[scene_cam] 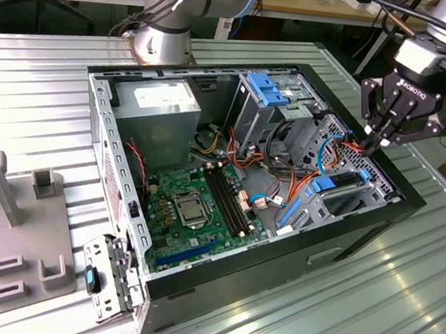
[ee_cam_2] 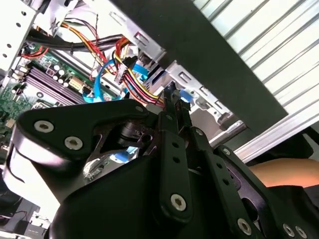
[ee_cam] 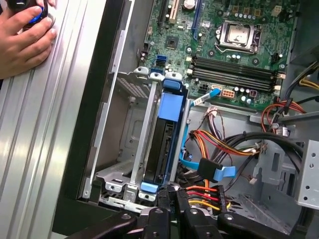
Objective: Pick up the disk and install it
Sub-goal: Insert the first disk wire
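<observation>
Blue-framed disk (ee_cam: 172,107). Stands on edge, slotted into the metal drive bay (ee_cam: 124,124) at the case wall, near the motherboard (ee_cam: 219,45). Shows a dark face between blue end tabs.

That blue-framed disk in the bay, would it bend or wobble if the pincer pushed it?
Probably stiff: the disk looks like a solid slab with a blue frame. It likely slides rather than tips, since the metal bay flanks it on both sides.
</observation>
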Robot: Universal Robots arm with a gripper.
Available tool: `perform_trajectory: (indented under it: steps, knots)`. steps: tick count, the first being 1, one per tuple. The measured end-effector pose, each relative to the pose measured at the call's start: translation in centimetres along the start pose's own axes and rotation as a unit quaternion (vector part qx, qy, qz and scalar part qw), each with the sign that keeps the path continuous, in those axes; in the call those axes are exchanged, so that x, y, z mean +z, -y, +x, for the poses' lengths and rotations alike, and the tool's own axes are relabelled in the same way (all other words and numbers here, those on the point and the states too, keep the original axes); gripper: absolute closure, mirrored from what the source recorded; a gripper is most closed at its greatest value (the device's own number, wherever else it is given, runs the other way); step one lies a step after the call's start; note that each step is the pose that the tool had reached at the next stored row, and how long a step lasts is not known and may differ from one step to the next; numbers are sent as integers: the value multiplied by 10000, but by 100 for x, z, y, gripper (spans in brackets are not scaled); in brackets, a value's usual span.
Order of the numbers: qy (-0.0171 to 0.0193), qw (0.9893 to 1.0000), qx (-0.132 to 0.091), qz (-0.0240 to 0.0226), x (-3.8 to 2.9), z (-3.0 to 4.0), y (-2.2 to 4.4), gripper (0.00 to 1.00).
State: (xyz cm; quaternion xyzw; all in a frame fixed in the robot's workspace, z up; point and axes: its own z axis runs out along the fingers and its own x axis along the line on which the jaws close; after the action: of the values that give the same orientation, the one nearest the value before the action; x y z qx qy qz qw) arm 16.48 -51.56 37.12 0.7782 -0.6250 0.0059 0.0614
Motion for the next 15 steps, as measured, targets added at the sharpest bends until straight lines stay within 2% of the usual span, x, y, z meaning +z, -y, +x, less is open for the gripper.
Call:
perform_trajectory:
  steps: [1,2,4,9,15]
  knots:
    - [58,10000,-4,17,1,-1,-11,83]
    - [148,9999,-10,42,2,-2,-26,83]
    - [239,9997,-15,66,4,6,-43,83]
    - [246,9997,40,63,10,46,-53,83]
    - [254,9996,142,57,33,152,-75,83]
